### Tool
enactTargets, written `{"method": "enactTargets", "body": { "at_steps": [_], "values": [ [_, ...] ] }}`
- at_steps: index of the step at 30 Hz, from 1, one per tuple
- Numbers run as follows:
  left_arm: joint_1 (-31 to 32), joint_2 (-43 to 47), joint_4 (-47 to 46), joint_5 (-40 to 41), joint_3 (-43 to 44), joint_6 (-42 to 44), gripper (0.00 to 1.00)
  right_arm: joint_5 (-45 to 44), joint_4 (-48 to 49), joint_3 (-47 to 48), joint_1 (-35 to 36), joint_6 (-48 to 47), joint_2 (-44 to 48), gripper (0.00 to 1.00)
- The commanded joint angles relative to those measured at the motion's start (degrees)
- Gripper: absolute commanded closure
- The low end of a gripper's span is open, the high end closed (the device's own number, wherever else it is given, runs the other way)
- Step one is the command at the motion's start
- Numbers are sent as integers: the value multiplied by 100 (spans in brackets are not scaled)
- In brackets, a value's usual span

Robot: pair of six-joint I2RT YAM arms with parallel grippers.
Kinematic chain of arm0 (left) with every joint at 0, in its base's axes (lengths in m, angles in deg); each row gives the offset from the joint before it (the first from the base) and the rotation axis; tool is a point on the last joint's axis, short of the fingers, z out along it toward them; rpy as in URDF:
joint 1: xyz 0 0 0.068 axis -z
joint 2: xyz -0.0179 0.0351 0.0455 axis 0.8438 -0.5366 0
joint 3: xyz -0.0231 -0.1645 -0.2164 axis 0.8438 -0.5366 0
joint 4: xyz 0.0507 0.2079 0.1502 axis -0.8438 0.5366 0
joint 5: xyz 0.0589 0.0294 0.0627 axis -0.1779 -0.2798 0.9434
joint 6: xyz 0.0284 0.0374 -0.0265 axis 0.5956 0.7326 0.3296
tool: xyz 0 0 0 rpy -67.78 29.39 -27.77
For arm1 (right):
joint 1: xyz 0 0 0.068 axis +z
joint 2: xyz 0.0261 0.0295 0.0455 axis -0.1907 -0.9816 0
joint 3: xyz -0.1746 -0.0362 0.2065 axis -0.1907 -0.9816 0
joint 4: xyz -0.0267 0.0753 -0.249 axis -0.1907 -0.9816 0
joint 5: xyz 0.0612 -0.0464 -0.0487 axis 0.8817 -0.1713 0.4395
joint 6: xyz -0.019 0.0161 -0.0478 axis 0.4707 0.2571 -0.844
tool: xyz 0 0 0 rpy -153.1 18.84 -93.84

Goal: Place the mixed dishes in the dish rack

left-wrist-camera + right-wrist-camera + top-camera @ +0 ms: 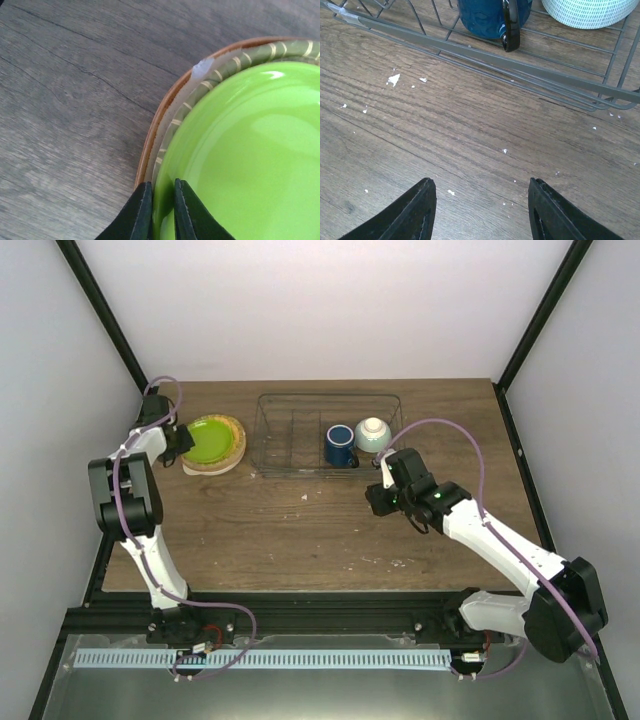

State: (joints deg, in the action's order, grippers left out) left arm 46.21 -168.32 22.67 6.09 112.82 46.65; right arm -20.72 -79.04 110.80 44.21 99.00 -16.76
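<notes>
The lime-green plate [209,438] tops a stack of plates at the back left, over a woven-look plate [235,64] and a brown-rimmed plate [150,131]. My left gripper [183,443] is shut on the green plate's [250,155] left rim, one finger over and one under. The dish rack [300,435] stands at the back middle; it holds the dark blue mug [339,445] and the pale mint bowl [372,434] at its right end. My right gripper [382,480] is open and empty, just in front of the rack's right end; mug [487,17] and bowl [587,12] show ahead of it.
The rack's wire front rail [520,65] runs across the right wrist view. White crumbs [394,79] lie on the wooden table [300,530]. Black frame posts stand at the back corners. The rack's left compartments hold nothing.
</notes>
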Motion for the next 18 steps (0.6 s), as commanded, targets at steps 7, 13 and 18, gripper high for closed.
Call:
{"method": "enactTargets", "body": {
  "at_steps": [7, 13, 18],
  "values": [
    [-116, 40, -329, -342, -425, -195, 100, -78, -30, -91, 28, 29, 108, 48],
    [-225, 338, -542, -488, -823, -312, 100, -10, -5, -109, 28, 35, 96, 48],
    [-336, 726, -748, -552, -1324, -419, 100, 59, 15, -118, 37, 36, 58, 48]
  ]
}}
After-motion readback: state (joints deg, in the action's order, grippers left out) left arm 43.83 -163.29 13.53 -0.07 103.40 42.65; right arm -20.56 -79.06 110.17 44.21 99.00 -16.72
